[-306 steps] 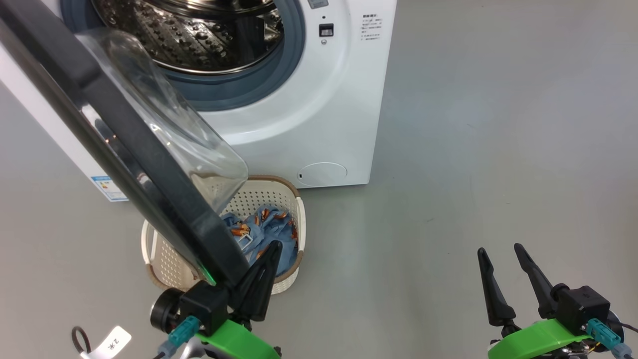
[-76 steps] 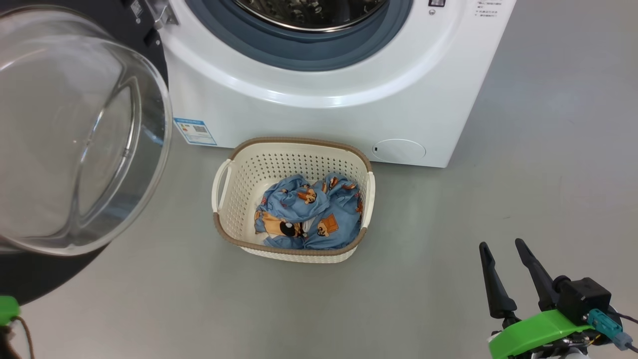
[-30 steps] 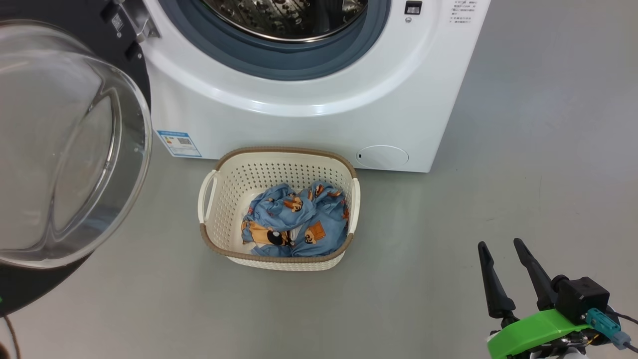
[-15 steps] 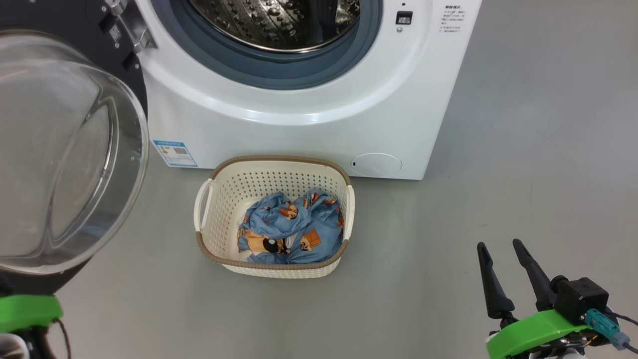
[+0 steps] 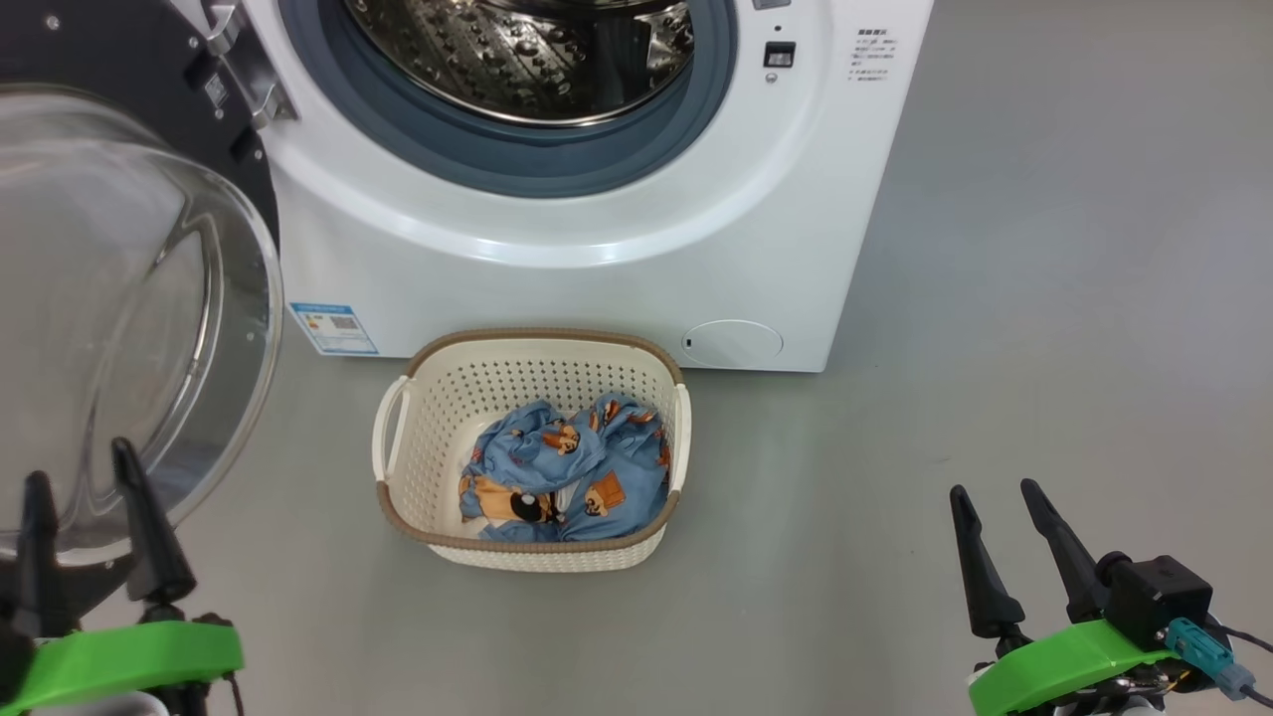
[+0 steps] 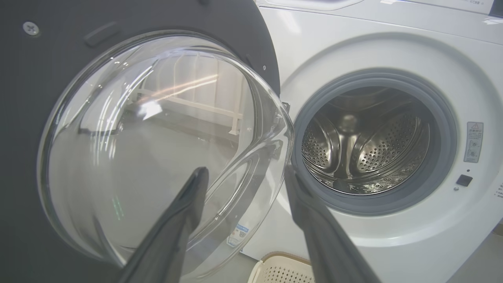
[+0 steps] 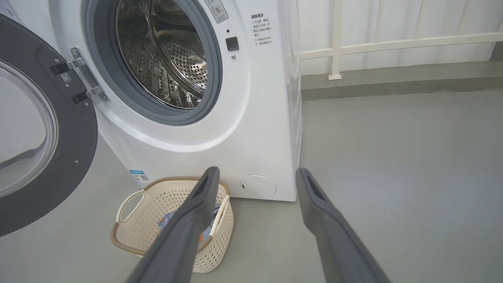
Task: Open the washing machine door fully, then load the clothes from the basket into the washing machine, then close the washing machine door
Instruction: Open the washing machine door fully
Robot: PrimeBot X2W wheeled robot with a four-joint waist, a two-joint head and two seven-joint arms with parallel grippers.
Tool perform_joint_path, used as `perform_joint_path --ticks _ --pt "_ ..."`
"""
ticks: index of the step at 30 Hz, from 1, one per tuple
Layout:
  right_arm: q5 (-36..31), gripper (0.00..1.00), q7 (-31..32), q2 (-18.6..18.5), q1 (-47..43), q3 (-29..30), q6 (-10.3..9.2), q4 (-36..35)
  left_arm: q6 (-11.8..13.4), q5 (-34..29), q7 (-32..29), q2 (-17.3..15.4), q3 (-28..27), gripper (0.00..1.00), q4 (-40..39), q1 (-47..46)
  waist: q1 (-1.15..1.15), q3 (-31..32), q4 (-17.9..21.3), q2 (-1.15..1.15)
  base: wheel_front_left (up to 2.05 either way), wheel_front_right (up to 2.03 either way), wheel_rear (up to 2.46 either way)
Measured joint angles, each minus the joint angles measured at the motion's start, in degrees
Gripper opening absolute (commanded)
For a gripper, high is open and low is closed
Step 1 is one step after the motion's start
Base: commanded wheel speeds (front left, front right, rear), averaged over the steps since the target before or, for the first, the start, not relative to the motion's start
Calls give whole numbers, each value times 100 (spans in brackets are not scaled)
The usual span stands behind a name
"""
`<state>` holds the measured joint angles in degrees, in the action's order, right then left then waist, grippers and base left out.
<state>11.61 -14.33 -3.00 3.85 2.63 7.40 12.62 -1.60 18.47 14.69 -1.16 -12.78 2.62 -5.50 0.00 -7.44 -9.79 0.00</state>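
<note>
A grey floor [image 5: 1044, 249] is bearing the washer [image 5: 597, 288], whose door [image 5: 119, 298] is standing wide open at its left. The basket [image 5: 527, 343] is sitting just before it, holding the clothes [image 5: 567, 467]. A white railing [image 7: 336, 39] is lining the wall [image 7: 393, 19]. The left gripper [image 5: 79, 459] and right gripper [image 5: 993, 487] are hovering, fingers spread, empty.

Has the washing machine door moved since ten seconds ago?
Yes. The round black-ringed glass door has swung further open, leftward from the white front-loading washing machine, and no longer overhangs the cream perforated plastic basket.
</note>
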Motion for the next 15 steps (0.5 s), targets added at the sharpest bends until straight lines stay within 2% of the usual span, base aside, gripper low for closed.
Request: perform_joint_path --ticks 9,15 --pt "0 100 0 4 -7 -21 0 -97 -25 -44 0 -21 498 100 -68 202 0 104 215 0 0 0 0" --pt "-1 100 0 7 -13 -37 0 -163 -233 -310 0 -26 689 100 -31 204 0 130 400 0 0 0 0"
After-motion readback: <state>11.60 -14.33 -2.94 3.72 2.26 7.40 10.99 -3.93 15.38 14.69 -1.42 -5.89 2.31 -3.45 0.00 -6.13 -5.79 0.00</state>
